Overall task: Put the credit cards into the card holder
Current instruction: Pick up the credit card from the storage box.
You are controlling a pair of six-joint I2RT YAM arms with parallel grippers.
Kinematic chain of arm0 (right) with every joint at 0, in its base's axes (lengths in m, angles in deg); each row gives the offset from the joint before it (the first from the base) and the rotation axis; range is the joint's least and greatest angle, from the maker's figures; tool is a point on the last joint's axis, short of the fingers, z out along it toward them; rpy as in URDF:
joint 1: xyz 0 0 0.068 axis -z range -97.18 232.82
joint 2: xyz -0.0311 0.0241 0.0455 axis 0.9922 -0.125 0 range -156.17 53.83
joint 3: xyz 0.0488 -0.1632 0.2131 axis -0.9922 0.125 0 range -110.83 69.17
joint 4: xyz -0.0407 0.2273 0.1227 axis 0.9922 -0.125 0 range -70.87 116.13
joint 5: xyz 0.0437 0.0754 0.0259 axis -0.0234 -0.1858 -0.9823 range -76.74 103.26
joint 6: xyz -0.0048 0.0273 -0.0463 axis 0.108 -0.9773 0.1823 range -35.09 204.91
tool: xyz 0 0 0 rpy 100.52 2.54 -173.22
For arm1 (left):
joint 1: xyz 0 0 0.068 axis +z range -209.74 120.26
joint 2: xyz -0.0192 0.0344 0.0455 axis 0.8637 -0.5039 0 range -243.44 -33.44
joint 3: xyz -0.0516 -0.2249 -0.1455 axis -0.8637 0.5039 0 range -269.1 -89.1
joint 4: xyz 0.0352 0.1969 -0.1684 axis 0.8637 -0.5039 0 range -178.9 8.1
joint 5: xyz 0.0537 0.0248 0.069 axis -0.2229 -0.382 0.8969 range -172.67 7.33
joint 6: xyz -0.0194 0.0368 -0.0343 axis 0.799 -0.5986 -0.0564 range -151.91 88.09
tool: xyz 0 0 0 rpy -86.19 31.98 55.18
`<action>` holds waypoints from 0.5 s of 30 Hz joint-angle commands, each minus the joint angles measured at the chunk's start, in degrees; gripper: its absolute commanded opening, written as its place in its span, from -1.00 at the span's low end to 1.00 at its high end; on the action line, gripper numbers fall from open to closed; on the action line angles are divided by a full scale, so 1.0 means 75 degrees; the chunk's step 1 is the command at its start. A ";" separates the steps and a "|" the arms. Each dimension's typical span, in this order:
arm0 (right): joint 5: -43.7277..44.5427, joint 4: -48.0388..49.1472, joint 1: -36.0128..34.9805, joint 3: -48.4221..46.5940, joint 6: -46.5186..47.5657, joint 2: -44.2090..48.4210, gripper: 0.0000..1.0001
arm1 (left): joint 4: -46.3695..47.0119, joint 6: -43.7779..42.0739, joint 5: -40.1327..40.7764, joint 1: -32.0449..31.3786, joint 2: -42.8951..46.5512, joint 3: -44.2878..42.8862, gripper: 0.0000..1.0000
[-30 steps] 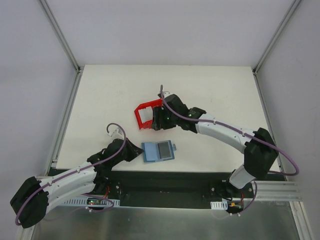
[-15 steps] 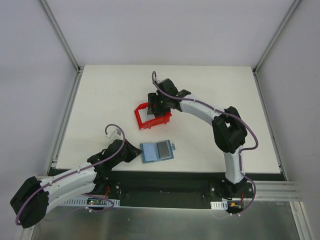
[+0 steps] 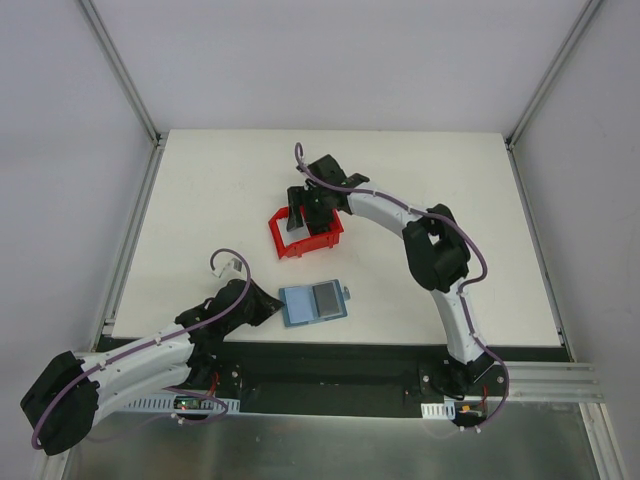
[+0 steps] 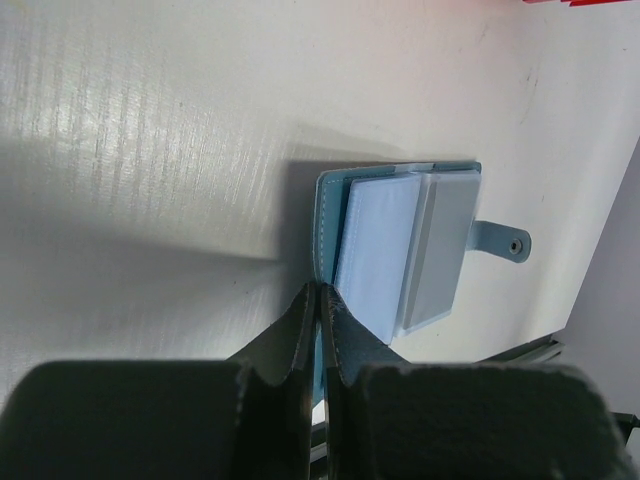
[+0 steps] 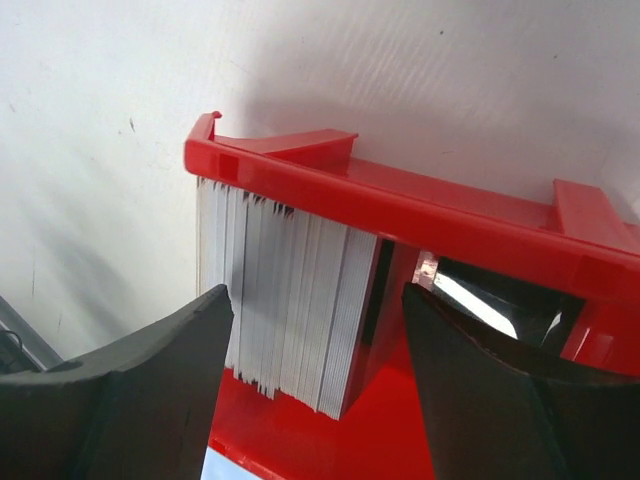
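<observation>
The teal card holder (image 3: 313,302) lies open near the table's front edge, a dark grey card (image 4: 446,248) in its right pocket and a pale blue pocket to the left of it. My left gripper (image 4: 321,290) is shut on the card holder's (image 4: 327,222) left cover edge; in the top view the left gripper (image 3: 272,308) sits at that side. The credit cards (image 5: 290,300), a pale stack standing on edge, are in the red bin (image 5: 400,205). My right gripper (image 5: 315,350) is open, its fingers on either side of the stack without touching it, and in the top view the right gripper (image 3: 305,208) hangs over the bin.
The red bin (image 3: 320,241) stands mid-table, tilted, behind the card holder. The right arm arches from the near right base across to it. The holder's snap tab (image 4: 505,242) points right. White table lies all round, with metal rails at both sides.
The right arm has swung down and left from the bin's right side to above the bin, and its jaws have spread wider. The left arm and the card holder have stayed put.
</observation>
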State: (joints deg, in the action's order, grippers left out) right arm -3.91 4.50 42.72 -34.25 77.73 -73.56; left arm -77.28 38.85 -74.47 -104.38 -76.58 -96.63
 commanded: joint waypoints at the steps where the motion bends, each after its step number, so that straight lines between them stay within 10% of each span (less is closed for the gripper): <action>1: -0.0405 -0.0222 0.0096 -0.0344 -0.0004 -0.0077 0.43 | -0.0124 -0.0037 0.0183 0.0011 -0.0061 -0.0109 -1.00; 15: -0.0816 0.0212 0.0190 0.0148 -0.0086 0.0603 0.11 | -0.0124 -0.0036 0.0136 0.0023 -0.0120 -0.0133 -1.00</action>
State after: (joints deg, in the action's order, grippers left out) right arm -8.13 4.92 43.97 -33.44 77.45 -73.82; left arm -77.91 38.85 -74.49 -104.32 -76.90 -96.63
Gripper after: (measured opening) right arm 0.566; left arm 0.006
